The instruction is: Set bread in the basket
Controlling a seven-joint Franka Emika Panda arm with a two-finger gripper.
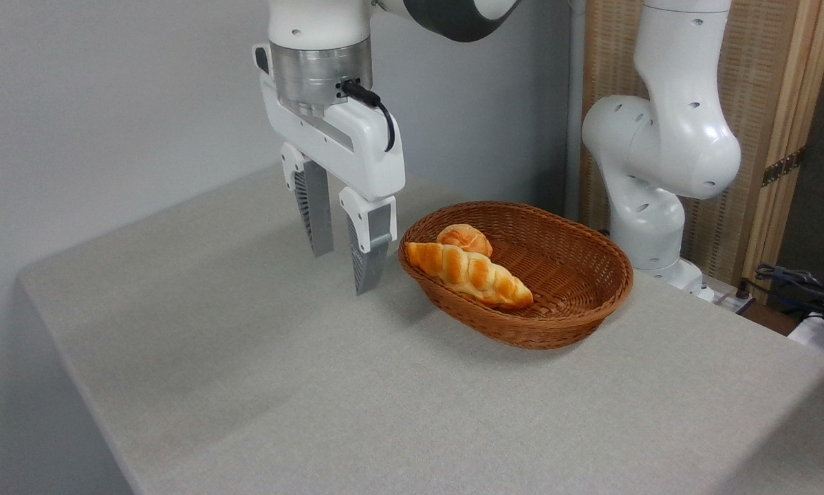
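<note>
The bread [470, 273], a braided golden loaf, lies inside the basket [577, 302], its blunt end resting on the left rim and its point aimed right. The reddish-brown wicker basket stands right of the table's middle. My gripper [343, 271] hangs just left of the basket, above the table, open with nothing between its fingers. Its right finger [372, 251] is close to the basket's left rim, and I cannot tell whether they touch.
A small round orange bun [464, 239] sits in the basket behind the loaf. The robot's white base [649, 227] stands behind the basket at the right. Cables [807, 289] lie off the table's far right edge. A grey wall runs behind.
</note>
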